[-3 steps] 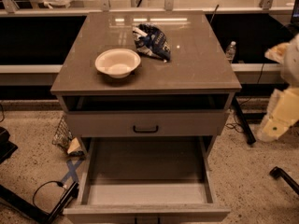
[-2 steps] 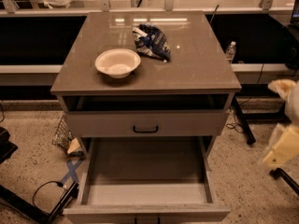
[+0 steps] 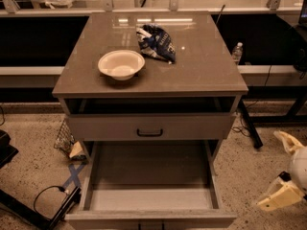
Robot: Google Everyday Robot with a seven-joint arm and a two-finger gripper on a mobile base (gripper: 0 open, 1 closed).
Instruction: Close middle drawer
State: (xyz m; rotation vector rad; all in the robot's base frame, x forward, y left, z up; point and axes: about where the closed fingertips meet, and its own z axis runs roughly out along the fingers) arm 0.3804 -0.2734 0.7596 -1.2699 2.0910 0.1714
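The middle drawer (image 3: 149, 199) is pulled far out of the cabinet toward me. Its long shallow pale box is empty, and its front edge (image 3: 151, 220) lies at the bottom of the view, where only the top of its black handle shows. Above it sits the uppermost drawer front (image 3: 192, 127) with its black bar handle. The lowest drawer front is hidden under the open drawer. My gripper (image 3: 282, 172) is low at the far right, beside the open drawer's right side and apart from it, with its pale fingers (image 3: 287, 141) spread and nothing between them.
A white bowl (image 3: 121, 64) and a dark snack bag (image 3: 156, 43) lie on the cabinet top (image 3: 201, 71). A water bottle (image 3: 237, 52) stands behind at the right. A black stand leg (image 3: 250, 128) crosses the floor on the right. Cables and a black bar (image 3: 45, 210) lie at the lower left.
My gripper has moved down along the right edge, from level with the cabinet top to level with the open drawer. The drawer, bowl and bag have not moved.
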